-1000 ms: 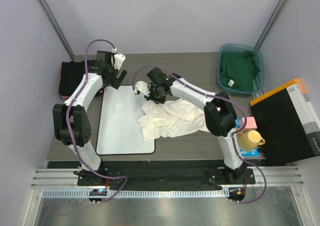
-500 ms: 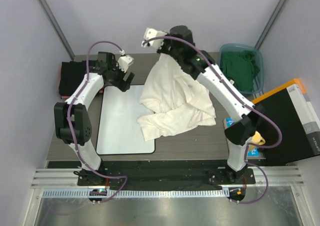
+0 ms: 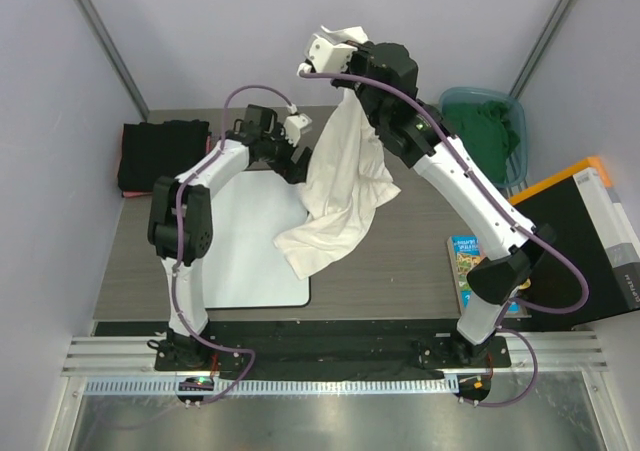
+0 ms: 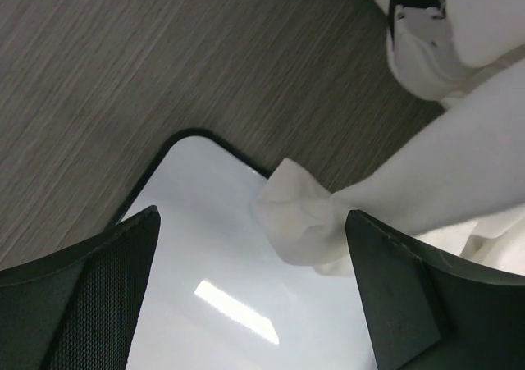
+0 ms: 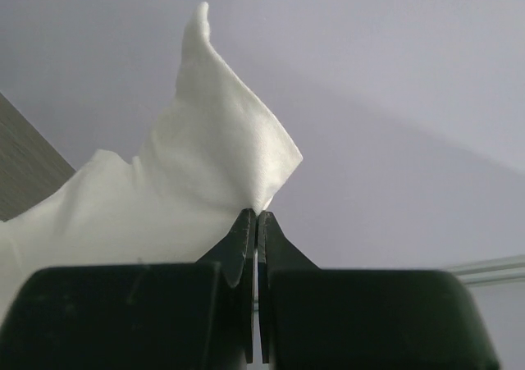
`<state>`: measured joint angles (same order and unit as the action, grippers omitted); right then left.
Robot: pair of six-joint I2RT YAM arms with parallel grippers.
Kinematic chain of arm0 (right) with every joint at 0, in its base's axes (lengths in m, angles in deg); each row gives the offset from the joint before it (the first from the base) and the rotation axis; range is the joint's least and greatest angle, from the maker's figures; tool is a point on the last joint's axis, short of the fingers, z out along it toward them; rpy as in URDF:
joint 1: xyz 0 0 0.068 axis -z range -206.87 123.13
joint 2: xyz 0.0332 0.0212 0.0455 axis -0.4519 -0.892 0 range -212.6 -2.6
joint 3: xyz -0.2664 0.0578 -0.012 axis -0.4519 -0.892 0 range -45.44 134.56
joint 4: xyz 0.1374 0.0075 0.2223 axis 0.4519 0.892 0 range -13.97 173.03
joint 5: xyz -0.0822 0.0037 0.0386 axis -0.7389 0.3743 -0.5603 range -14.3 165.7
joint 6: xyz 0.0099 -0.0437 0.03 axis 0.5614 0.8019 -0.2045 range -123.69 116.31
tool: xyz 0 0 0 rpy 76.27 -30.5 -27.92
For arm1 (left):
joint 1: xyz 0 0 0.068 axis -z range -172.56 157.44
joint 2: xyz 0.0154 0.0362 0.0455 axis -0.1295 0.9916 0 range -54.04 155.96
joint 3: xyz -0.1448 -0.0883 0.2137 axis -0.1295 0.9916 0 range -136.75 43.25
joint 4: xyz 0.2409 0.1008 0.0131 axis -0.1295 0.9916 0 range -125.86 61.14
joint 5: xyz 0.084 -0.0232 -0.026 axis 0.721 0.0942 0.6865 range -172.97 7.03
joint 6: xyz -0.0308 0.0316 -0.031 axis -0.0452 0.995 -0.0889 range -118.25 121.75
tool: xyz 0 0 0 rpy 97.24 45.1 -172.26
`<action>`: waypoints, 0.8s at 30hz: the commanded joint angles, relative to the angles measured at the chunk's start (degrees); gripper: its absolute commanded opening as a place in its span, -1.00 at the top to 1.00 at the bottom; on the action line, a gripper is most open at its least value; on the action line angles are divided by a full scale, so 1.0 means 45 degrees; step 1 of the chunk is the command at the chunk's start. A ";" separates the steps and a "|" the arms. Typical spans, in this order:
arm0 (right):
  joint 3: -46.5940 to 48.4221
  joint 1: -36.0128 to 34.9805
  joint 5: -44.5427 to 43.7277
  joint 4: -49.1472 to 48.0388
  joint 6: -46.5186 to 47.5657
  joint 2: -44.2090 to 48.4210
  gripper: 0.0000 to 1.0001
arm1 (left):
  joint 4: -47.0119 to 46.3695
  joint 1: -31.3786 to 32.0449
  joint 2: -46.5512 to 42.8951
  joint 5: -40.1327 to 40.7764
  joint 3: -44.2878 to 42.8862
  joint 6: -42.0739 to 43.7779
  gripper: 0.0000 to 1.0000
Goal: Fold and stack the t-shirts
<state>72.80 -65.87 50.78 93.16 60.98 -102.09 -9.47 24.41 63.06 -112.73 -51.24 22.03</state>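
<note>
1. Right gripper [image 3: 335, 41] was clamped shut on one corner of the soft white cloth t-shirt [image 3: 340, 176], held high over the far middle of the grey wood-grain tabletop [image 3: 400, 261]. The right wrist view showed the cloth [image 5: 205, 157] pinched between the closed jaws [image 5: 253, 216].
2. The shirt hung crumpled, and its lower end rested on the right side of the flat white rectangular board with a black rim [image 3: 235, 251].
3. The left gripper [image 3: 292, 159] stood wide open and empty just left of the hanging cloth. A bunched tip of it [image 4: 299, 222] lay on the board's far corner [image 4: 197, 247], below the spread fingers.
4. Folded black t-shirts [image 3: 160, 156] lay piled at the far left, apparently finished.
5. A green t-shirt [image 3: 480, 136] lay crumpled in the teal plastic bin [image 3: 441, 141] at the far right, not yet folded.
6. The white shirt was neither spread flat nor folded, so the task looked only partway done.
</note>
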 commanded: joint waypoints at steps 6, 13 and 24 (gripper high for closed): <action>-0.0646 -0.0063 -0.1004 -0.1597 0.1059 0.1110 0.98 | -0.0399 0.0447 -0.0240 -0.1024 -0.0816 -0.0094 -0.88; -0.1470 0.0034 -0.1120 -0.2067 0.1294 0.1463 0.98 | 0.1611 -0.0059 -0.1783 -0.2350 0.0120 0.2563 -0.90; -0.1197 0.0074 -0.1218 -0.2145 0.1294 0.1287 0.98 | 0.0723 0.0057 -0.0342 -0.2568 0.0062 0.2743 -0.85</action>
<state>65.56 -65.74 47.17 88.00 65.68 -98.85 -1.25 23.95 57.66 -124.93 -50.72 35.21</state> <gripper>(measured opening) 0.026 0.928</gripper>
